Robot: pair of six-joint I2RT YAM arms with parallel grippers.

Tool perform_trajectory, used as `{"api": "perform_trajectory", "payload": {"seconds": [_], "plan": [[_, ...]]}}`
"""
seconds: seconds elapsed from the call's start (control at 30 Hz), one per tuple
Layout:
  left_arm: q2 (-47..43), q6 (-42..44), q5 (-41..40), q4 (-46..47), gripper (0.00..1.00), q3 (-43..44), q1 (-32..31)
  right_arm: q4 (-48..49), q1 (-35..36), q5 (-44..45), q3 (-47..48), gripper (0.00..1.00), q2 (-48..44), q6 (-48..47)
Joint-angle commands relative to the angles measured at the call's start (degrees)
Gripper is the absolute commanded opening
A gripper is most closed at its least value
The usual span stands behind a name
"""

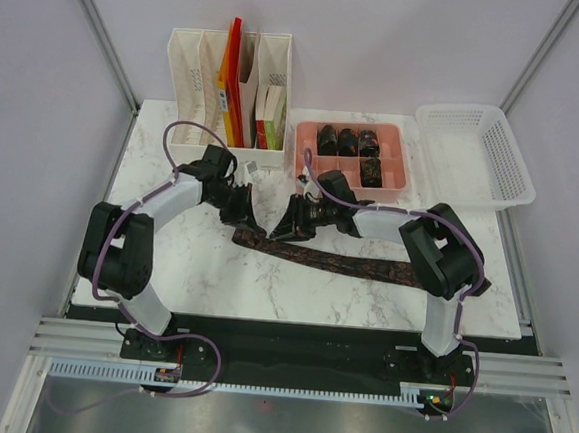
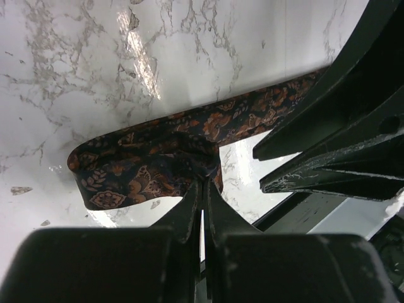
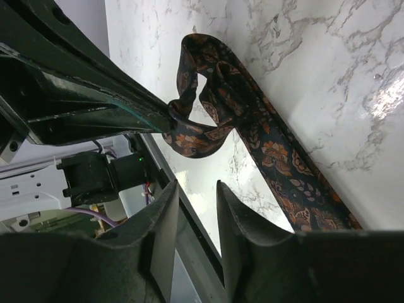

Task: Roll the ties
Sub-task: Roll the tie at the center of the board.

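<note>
One end of the tie [image 1: 336,260] is pinched in your left jaws, right jaws apart; rolling likely comes next.

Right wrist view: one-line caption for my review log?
Left gripper pinches the looped end of the patterned tie on the marble table; right gripper hangs open and empty.

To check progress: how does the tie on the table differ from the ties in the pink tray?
The table tie is a long flat strip; the tray ties are small compact rolls. The table tie has one end looped and pinched in the left pincer; the tray ties lie untouched in the pink tray. Both are dark fabric.
</note>
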Motion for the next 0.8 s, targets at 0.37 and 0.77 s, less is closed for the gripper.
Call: {"api": "perform_trajectory", "payload": {"seconds": [0.37,0.77], "plan": [[1.9,-13.4,-0.3,10.3,0.02,-3.8,-4.7,6.7,-1.7,-1.5,-3.2,0.52,-0.4,5.9],[6.3,-17.6,-0.1,11.5,0.04,-2.8,-5.7,1.9,-1.1,5.8,-4.9,0.46,-2.4,0.6]]}}
